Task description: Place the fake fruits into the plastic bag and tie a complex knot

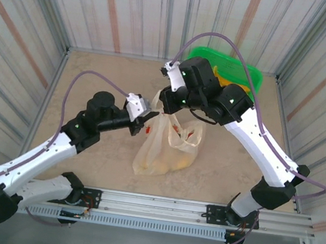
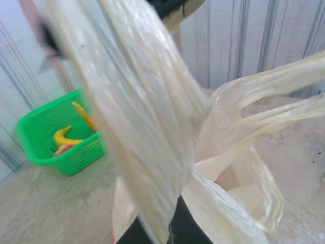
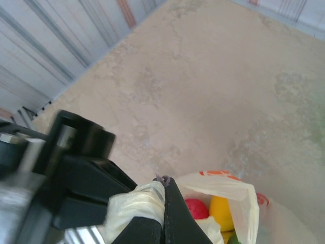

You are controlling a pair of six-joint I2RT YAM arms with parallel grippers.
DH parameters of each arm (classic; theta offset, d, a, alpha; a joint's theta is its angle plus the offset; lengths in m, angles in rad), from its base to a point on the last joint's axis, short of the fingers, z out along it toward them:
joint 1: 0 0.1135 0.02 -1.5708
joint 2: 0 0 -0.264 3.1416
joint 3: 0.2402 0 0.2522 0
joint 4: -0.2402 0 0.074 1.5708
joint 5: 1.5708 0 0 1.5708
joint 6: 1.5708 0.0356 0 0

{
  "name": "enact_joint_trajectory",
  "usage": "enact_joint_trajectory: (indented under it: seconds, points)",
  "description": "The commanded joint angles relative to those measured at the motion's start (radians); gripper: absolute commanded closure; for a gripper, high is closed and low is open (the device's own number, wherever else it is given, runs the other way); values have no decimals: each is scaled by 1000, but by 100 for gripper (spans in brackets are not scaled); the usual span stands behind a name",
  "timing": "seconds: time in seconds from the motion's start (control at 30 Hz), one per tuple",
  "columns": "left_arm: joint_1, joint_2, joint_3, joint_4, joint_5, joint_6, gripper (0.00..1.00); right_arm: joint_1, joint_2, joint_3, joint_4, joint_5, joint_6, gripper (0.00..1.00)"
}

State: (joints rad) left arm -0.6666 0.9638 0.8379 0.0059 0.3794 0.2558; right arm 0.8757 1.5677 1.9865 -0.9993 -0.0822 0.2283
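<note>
Green basket (image 1: 252, 80) at far right corner, beige table (image 1: 83, 165), striped walls (image 1: 107, 3)

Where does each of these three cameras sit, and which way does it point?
Top external: above, behind the arms, looking down on the table; both arms, left claw and right claw at the plastic bag.
Left wrist: on the left arm, looking along its claw at a bag handle, green basket beyond.
Right wrist: on the right arm, looking down past its claw at fake fruits in the bag.
All three share the bag.

left pincer (image 2: 170, 230) closed | right pincer (image 3: 163, 211) closed | both arms bent inward, tips close
</note>
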Motion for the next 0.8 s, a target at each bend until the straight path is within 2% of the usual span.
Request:
enact_joint_trajectory:
  seconds: [0.0,0.1,0.17,0.2,0.27,0.37,0.43,0.53,0.6,0.77]
  points:
    - [37,-33,-2,-71,-41,72,100,-39,-44,41,-62,-82,52,100]
    - [60,-25,-1,-78,-102,117,100,-50,-48,47,-80,-161,88,98]
    - [61,-21,1,-76,-106,155,100,-60,-37,72,-110,-169,125,99]
    - [57,-22,1,-70,-116,164,92,-68,-35,77,-114,-175,151,100]
    - [50,-38,19,-84,-163,153,61,-87,-24,98,-117,-199,218,100]
    - [51,-98,46,-108,-234,143,37,-93,-7,124,-112,-212,296,100]
    - [50,-145,66,-126,-197,144,30,-95,18,161,-131,-212,342,100]
    - [44,-184,96,-113,-21,98,22,-93,52,211,-156,-223,390,100]
    - [27,-161,124,-93,41,49,20,-92,62,221,-150,-243,410,100]
    - [-84,-47,134,22,-35,2,14,-84,75,214,-131,-240,446,100]
